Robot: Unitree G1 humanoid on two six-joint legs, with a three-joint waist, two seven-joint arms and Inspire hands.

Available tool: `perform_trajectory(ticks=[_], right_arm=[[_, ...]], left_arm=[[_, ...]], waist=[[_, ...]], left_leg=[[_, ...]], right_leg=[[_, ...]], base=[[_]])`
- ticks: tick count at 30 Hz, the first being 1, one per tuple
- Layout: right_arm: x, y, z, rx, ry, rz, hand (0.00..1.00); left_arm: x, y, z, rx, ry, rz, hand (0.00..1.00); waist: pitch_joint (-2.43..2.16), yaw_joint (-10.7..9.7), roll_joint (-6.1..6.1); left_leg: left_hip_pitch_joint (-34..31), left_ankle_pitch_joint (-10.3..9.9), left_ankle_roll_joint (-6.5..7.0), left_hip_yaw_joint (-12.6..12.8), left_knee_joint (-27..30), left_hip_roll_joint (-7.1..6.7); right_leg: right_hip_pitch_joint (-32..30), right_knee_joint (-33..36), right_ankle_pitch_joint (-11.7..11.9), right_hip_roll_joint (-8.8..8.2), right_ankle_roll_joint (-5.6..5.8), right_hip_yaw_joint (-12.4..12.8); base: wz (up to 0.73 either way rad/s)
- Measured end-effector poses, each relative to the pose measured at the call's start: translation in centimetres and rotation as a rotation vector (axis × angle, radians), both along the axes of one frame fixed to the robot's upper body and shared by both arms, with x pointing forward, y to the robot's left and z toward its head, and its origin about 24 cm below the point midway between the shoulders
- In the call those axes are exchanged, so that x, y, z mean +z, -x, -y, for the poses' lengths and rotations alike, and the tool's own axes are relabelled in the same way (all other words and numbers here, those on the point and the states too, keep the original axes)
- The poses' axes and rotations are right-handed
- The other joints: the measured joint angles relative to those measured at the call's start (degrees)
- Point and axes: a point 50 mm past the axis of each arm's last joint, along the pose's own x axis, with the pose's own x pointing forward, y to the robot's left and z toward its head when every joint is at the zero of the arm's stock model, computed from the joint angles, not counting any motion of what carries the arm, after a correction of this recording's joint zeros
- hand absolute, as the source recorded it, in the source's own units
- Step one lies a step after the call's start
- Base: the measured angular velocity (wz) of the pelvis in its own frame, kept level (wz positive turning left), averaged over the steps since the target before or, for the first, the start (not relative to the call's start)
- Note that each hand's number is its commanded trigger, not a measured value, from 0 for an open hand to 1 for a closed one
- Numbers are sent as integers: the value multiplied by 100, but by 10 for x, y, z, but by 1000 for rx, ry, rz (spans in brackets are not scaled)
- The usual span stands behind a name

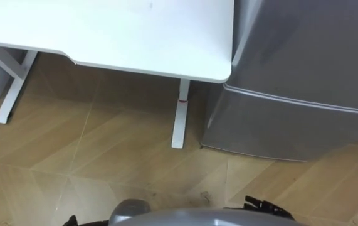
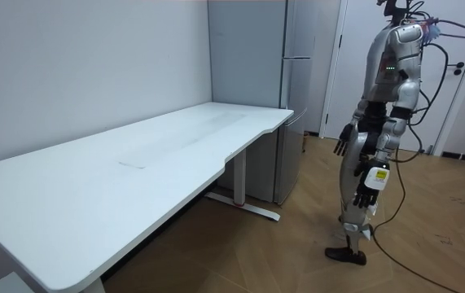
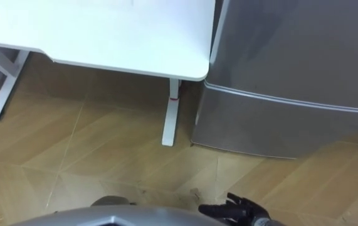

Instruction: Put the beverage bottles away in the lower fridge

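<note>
No drink shows anywhere. A tall grey fridge [image 1: 304, 94] stands ahead on my right with both doors shut; the lower door [image 3: 279, 125] sits below a thin seam. In the room view the fridge [image 2: 293, 98] is against the wall at the table's far end. I stand on the wood floor about a step from it. My right hand [image 3: 236, 211] hangs low in front of my body, fingers loosely spread and holding nothing. My left hand [image 2: 366, 191] hangs at my side, fingers relaxed and empty.
A long white table [image 1: 103, 31] stands on my left, its corner almost touching the fridge, with a white leg [image 1: 180, 116] near that corner. A white door [image 2: 354, 57] is beyond the fridge. Open wood floor [image 1: 103, 169] lies in front of me.
</note>
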Motion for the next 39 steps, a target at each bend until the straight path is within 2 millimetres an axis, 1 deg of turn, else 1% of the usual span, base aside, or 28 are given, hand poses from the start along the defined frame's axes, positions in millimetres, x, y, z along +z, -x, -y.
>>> perform_trajectory(ticks=[2, 3, 7, 11, 15, 16, 18, 23, 29, 33, 39], right_arm=[[-1, 3, -1, -52, -9, -10, 0], [-1, 3, -1, -57, -9, -11, 0], [0, 5, 2, -93, -3, -9, 0], [0, 6, 4, -118, 10, -11, 0], [0, 7, 5, -125, 25, -16, 0], [0, 7, 5, -126, 30, -19, 0], [-1, 8, 6, -130, 37, -24, 0], [-1, 10, 6, -148, 51, -45, 0], [-1, 12, 6, -173, 59, -55, 0], [-1, 12, 6, -172, 59, -54, 0], [-1, 12, 6, -172, 58, -52, 0]], left_arm=[[0, 2, -1, 5, 0, -4, 0], [0, 2, -1, 5, -1, -5, 0], [1, 4, -1, 9, -2, -5, 0], [1, 5, -3, -2, -10, -11, 0], [1, 4, -3, -11, -14, -13, 0], [1, 4, -4, -9, -15, -13, 0], [1, 4, -4, -4, -17, -14, 0], [-1, 6, -2, 19, -12, -29, 0], [-1, 5, -3, 21, -18, -38, 0], [-1, 4, -3, 19, -19, -36, 0], [0, 1, -4, -14, -26, -39, 0]], waist=[[-13, -64, 9], [-13, -90, -23], [-40, -205, -30], [-43, -293, -35], [-36, -299, -43], [-24, -299, -41], [-20, -287, -40], [-32, -267, -20], [-45, -283, -29], [-61, -286, -52], [-62, -299, -55]], left_leg=[[4, 0, 0, -1, -5, -1], [2, 1, 0, -7, -5, -4], [1, 1, 0, -15, -3, -13], [5, 1, 1, -17, 2, -16], [15, 1, 1, -17, 3, -17], [21, 1, 1, -16, 2, -17], [20, 1, 1, -9, 2, -16], [62, 1, 2, 64, -34, -14], [83, 0, 2, 107, -63, -14], [85, 0, 1, 127, -70, -14], [85, -11, 13, 180, -68, -14]], right_leg=[[1, 1, 0, 0, 0, 4], [0, 1, 0, -2, 0, -1], [0, 1, -3, -7, 5, -2], [1, 1, -4, -10, 6, 6], [4, 1, -4, -13, 6, 8], [6, 2, -4, -13, 7, 11], [1, 1, -9, -12, 7, 31], [-8, 1, -11, -5, 7, 148], [-24, -3, -13, -7, 10, 186], [-37, -8, -14, -8, 10, 219], [-74, 1, -16, -12, 13, 308]], base=[[0], [0], [0], [0], [0], [0], [-2], [-6], [-3], [-2], [-5]])
